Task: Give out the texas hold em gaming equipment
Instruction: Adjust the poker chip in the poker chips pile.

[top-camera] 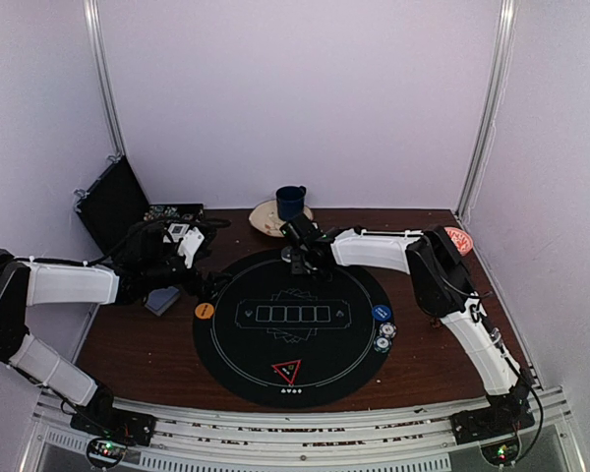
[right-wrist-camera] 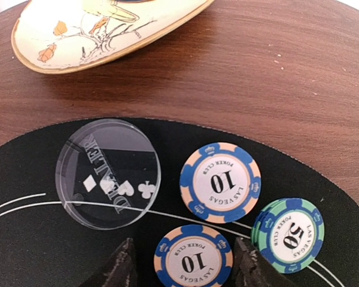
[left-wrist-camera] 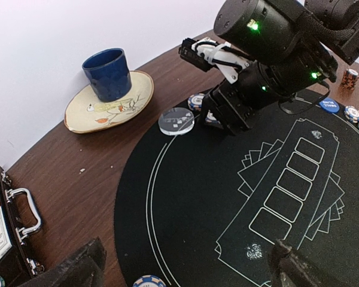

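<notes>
My right gripper [right-wrist-camera: 185, 266] hangs low over the far edge of the round black mat [top-camera: 236, 354], open. One finger stands on each side of a blue-and-peach "10" poker chip [right-wrist-camera: 193, 261] that lies flat. The right finger [right-wrist-camera: 248, 263] is almost at the chip's rim. A second "10" chip [right-wrist-camera: 220, 182], a small stack of green "50" chips [right-wrist-camera: 290, 235] and a clear dealer disc [right-wrist-camera: 107, 173] lie close by. My left gripper [left-wrist-camera: 188, 269] hovers open and empty over the mat's left side, with a striped chip [left-wrist-camera: 149, 281] below it. Grey-blue cards [top-camera: 162, 301] lie left of the mat.
A blue mug [top-camera: 291, 202] stands on a cream plate [top-camera: 265, 218] behind the mat. An open black case [top-camera: 113, 202] sits at the far left, a red-patterned bowl [top-camera: 459, 239] at the far right. On the mat are an orange disc [top-camera: 205, 311], a blue disc [top-camera: 381, 313], chips [top-camera: 384, 334] and a red triangle marker [top-camera: 286, 372].
</notes>
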`<state>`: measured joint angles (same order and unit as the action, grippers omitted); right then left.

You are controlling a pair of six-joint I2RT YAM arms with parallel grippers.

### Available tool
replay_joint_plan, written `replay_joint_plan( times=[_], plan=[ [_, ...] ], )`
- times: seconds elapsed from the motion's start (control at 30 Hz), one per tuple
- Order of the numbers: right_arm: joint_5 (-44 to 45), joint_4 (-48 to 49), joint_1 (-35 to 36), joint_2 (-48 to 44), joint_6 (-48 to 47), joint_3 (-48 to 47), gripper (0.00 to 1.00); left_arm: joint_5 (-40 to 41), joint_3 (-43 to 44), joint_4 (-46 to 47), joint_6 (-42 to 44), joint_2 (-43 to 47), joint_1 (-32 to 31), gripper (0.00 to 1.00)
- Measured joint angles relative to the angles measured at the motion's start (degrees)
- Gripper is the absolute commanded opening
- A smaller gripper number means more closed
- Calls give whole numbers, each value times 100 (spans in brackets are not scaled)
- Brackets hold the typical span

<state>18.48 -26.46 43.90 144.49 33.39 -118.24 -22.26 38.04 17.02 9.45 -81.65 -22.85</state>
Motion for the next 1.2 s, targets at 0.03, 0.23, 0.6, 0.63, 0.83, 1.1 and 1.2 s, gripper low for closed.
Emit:
replay_joint_plan(
  times=[0.03, 0.23, 0.6, 0.63, 0.83, 1.1, 1.2],
  plan=[
    [7, -2, -2, 7, 11, 0, 52, -2, 0, 2, 0, 0, 0, 98],
    [85, -7, 0, 9, 17, 0, 49, -2, 0, 0, 0, 0, 0, 98],
    [162, 11, -2, 17, 72, 9, 37, -2, 0, 2, 0, 0, 0, 98],
    [173, 24, -2, 17, 68, 22, 37, -2, 0, 2, 0, 0, 0, 98],
    [219, 111, 7, 4, 74, 90, 37, -2, 0, 0, 0, 0, 0, 98],
    [269, 365, 52, -103, 28, 330, 38, -2, 0, 2, 0, 0, 0, 98],
    [286, 433, 81, -164, 0, 428, 38, -2, 0, 2, 0, 0, 0, 98]
  ],
)
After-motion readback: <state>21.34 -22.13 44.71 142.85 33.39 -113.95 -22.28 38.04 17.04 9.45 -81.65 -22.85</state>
